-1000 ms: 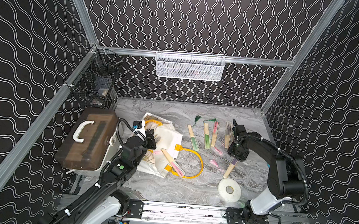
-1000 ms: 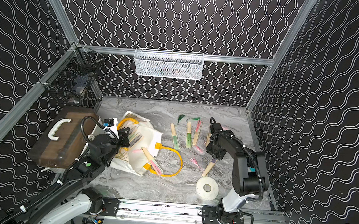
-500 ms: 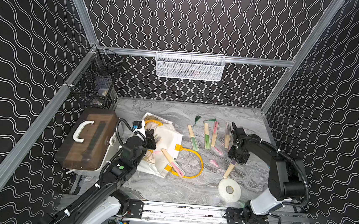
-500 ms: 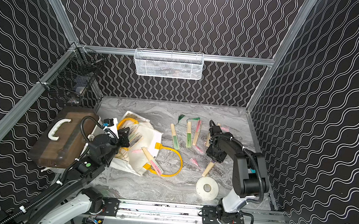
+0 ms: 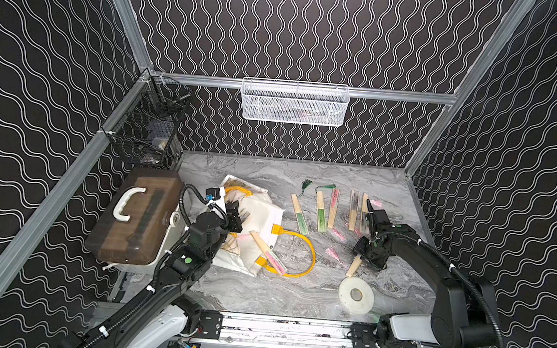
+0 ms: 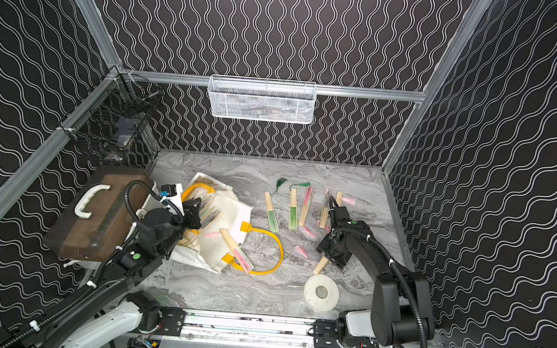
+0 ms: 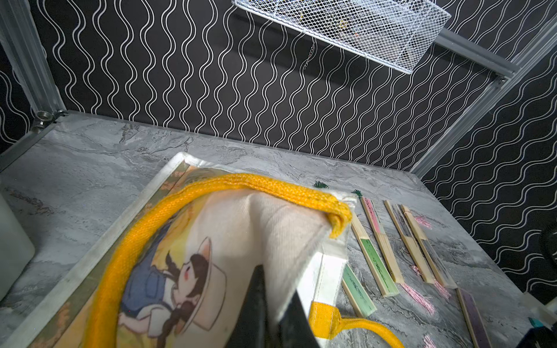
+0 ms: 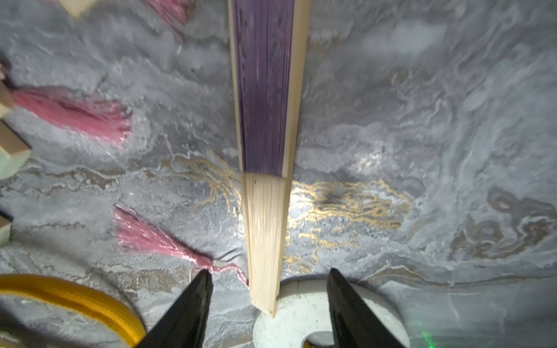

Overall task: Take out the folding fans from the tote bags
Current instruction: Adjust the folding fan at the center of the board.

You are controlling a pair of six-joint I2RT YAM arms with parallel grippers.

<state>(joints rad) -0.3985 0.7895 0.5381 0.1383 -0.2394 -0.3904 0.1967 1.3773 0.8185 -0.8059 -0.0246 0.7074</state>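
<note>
Two white tote bags with yellow handles lie overlapped at the left. My left gripper is shut on the canvas rim of the upper bag. Fan ends poke from its mouth, and a pink folding fan lies on top of it. Several folding fans lie in a row on the table. My right gripper hangs open over a purple folding fan lying flat; neither finger touches it.
A brown-lidded box with a white handle stands left of the bags. A white tape roll lies just in front of the purple fan's tan end. A white mesh basket and a black wire basket hang on the walls.
The right jaws have spread wider and now stand off both sides of the purple fan. The right wrist has shifted slightly toward the front. The left arm has not moved.
</note>
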